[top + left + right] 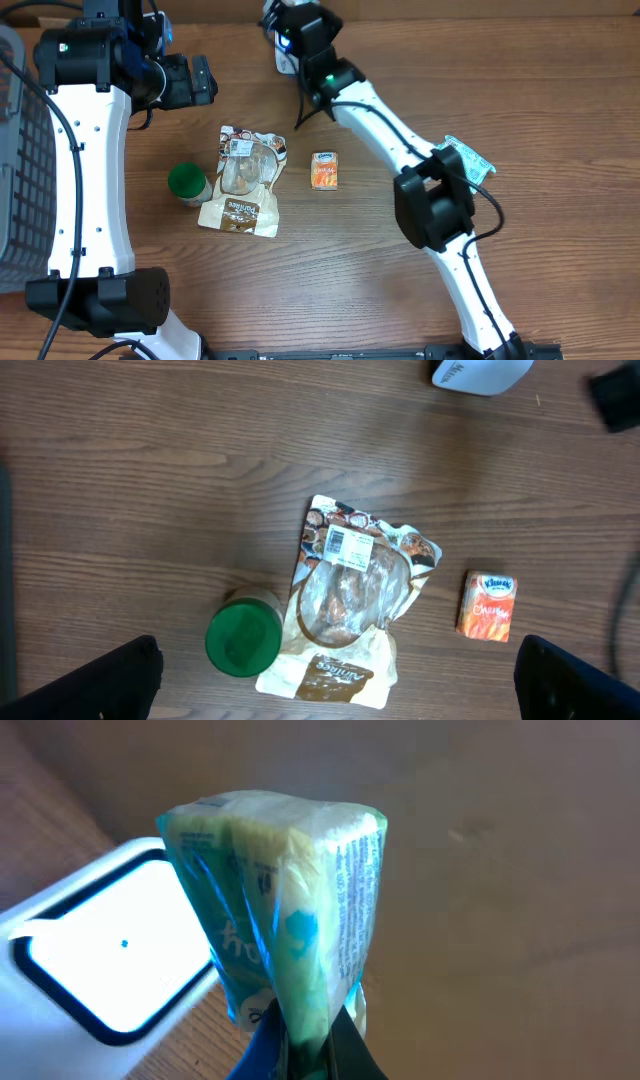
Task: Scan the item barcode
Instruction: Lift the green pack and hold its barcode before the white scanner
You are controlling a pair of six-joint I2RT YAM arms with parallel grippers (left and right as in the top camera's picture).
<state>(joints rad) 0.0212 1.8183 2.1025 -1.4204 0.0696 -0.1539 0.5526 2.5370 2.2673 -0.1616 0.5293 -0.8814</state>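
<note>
My right gripper (305, 1030) is shut on a crinkly green-and-blue packet (275, 910), pinching its lower edge so the packet stands up in front of the wrist camera. Just left of it is the white barcode scanner (100, 960) with its bright window. From overhead the right gripper (290, 40) sits at the table's far edge over the scanner (283, 62), and the held packet pokes out past its fingertips. My left gripper (205, 80) hangs open and empty above the table's left part; in its wrist view the left gripper (335, 680) has its fingers (95, 680) spread wide.
On the wooden table lie a green-lidded jar (187, 182), a clear snack bag (243, 180) with a barcode label, a small orange carton (324, 170) and a green-white packet (470, 158) beside the right arm's elbow. A grey wire basket (20, 180) stands at the left edge.
</note>
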